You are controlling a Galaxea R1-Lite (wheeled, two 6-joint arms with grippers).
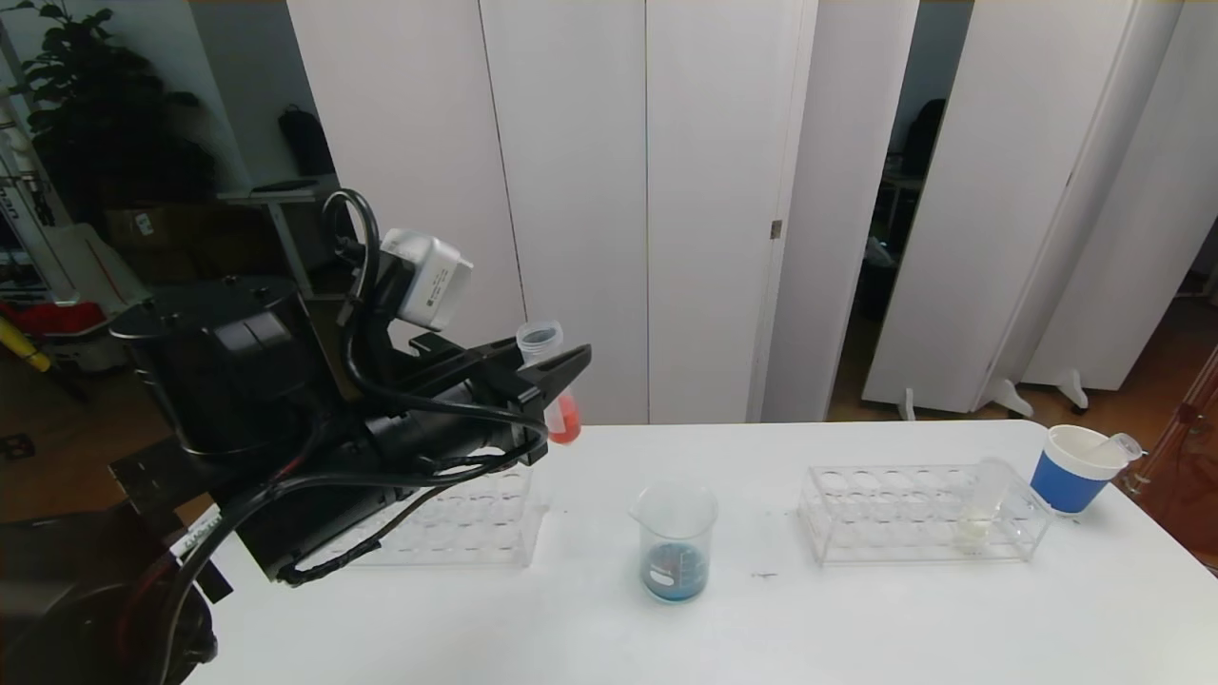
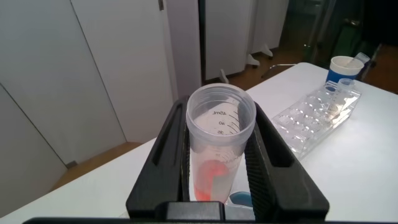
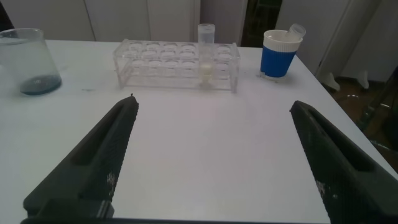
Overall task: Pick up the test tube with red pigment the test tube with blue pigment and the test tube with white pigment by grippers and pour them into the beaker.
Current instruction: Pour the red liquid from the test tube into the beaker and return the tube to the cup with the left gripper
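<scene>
1. At the left side of the white table [image 1: 856, 609], the left gripper [image 1: 547, 366] is hanging in the air above the left clear rack [image 1: 457, 533], its fingers pinching a test tube with red pigment [image 1: 561, 409] — the tube is sitting upright between the fingers, a little red liquid at its rounded bottom, mouth open at the top.
2. In the left wrist view the same tube [image 2: 219, 149] is showing printed volume marks near its rim, with the black fingers [image 2: 171, 155] pressing on both sides.
3. Toward the middle, the beaker [image 1: 675, 554] is standing upright on the table, holding a shallow layer of blue liquid.
4. Further right, the right clear rack [image 1: 913, 514] is carrying the test tube with white pigment [image 1: 980, 514] near its right end — the tube is leaning slightly in its slot.
5. Just beside that rack, a white paper cup with a blue sleeve [image 1: 1075, 471] is holding an empty tube [image 1: 1123, 445] tilted against its rim.
6. The right gripper [image 3: 211, 162] is showing in its own wrist view only, low over the table in front of the right rack, its fingers spread wide and gripping nothing.
</scene>
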